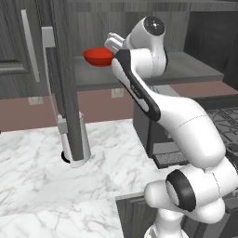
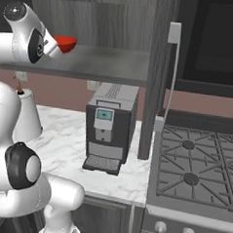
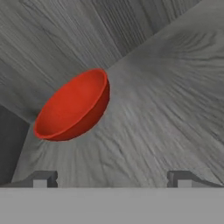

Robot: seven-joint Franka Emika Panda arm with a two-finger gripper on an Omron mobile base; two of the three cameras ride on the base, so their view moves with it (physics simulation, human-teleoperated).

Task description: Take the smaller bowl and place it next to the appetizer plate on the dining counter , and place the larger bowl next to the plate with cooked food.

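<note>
- Arm point(image 1: 153, 100) is raised and reaching into the open upper cabinet; the grey wood-grain shelf point(image 2: 107, 64) inside is what carries the target.
- Below it in the right base view: marble counter point(image 2: 64, 130) with a coffee machine point(image 2: 108, 130), stove point(image 2: 198, 167) on the right. Nothing there bears on this grab.
- The smaller bowl point(image 3: 72, 107) sits on that shelf, red, glossy, rim up relative to the shelf. It looks tilted in the hand view, but that is likely just the hand's roll.
- Handling guess: rigid, light, probably ceramic or hard plastic. Glossy curved wall means slippery, and it could chip if dropped from that height.
- Grip point: pinch the rim, one finger inside and one outside, on the near edge facing the hand. Squeezing across the round outer wall would likely squirt it out.
- Gripper point(image 3: 111, 179) has its fingers spread wide, nothing between them; the bowl is ahead and off to one side of the tips, not touching.
- Needs centring on the rim before closing.
</note>
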